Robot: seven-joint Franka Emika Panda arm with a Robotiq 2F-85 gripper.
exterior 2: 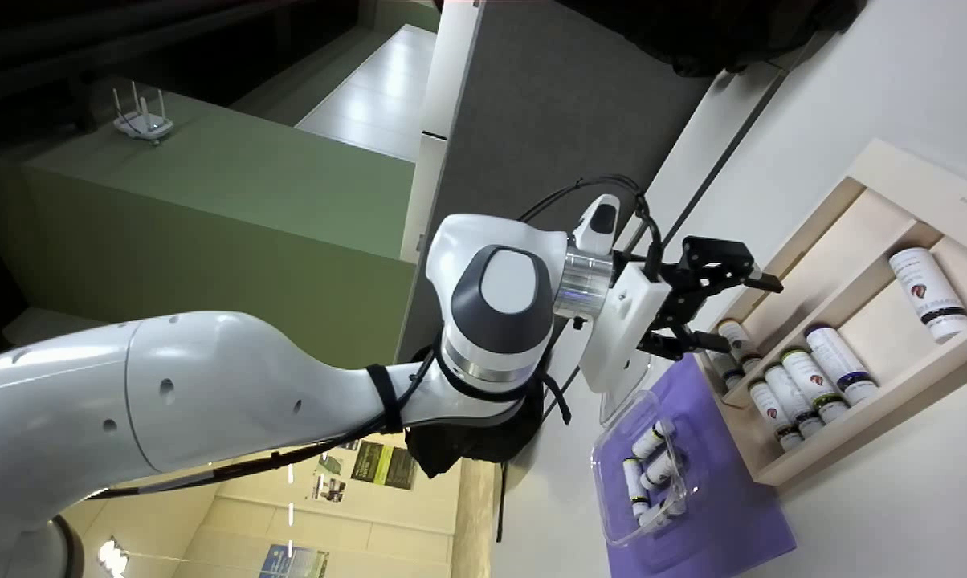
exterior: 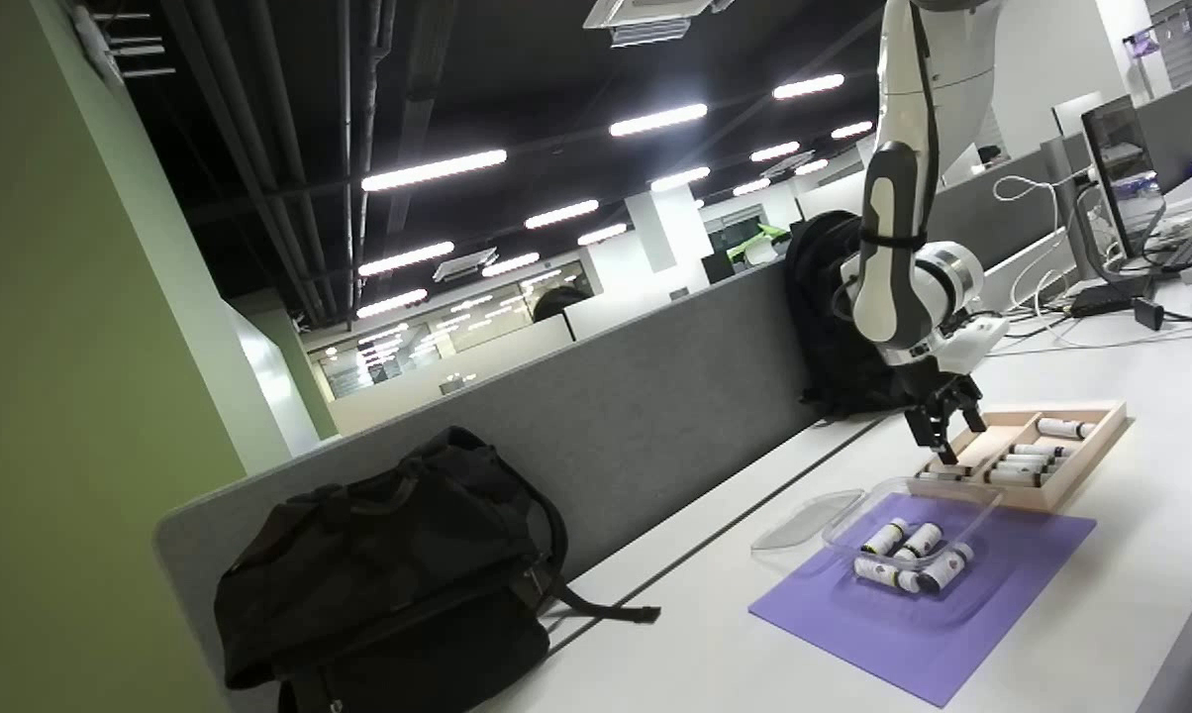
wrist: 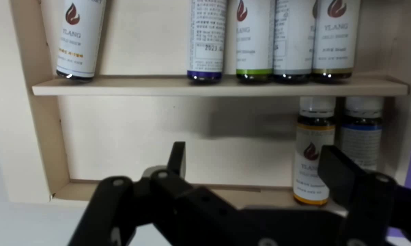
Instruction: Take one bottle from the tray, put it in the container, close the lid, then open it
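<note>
Black hand (wrist: 255,159), fingers (wrist: 338,172) apart, hovers above the wooden tray (wrist: 26,143)

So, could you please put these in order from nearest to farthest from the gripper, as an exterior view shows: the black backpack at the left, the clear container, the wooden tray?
1. Wooden tray: beneath the gripper.
2. Clear container: on the purple mat.
3. Black backpack: far at the picture's left, by the grey partition.

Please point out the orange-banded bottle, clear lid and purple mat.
Orange-banded bottle (wrist: 310,160): wrist view, on its label.
Clear lid (exterior: 809,520): in an exterior view, on its broad face.
Purple mat (exterior: 928,663): in an exterior view, on its bare surface.
</note>
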